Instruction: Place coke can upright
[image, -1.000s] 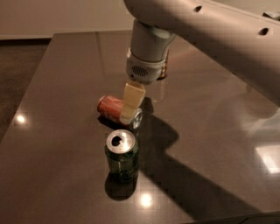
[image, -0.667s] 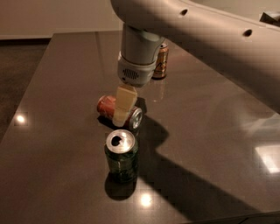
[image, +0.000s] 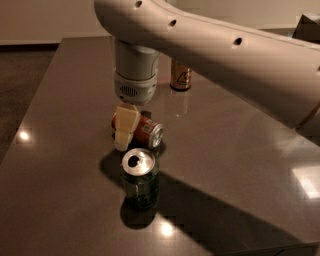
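The pincer (image: 131, 134) is low over the dark tabletop (image: 60, 110), at the left part of the coke can (image: 149, 132). I cannot tell if it squeezes the can. The coke can lies on its side. A green can (image: 140, 176) stands just in front. A brown-gold can (image: 181, 75) stands far back. The coke can looks light, thin and smooth, so it may roll or dent. A soft hold across its middle seems best.

Single camera, high, fixed apart from the robot, looking down close at table (image: 240, 165); fingers (image: 125, 126) centre-left in frame
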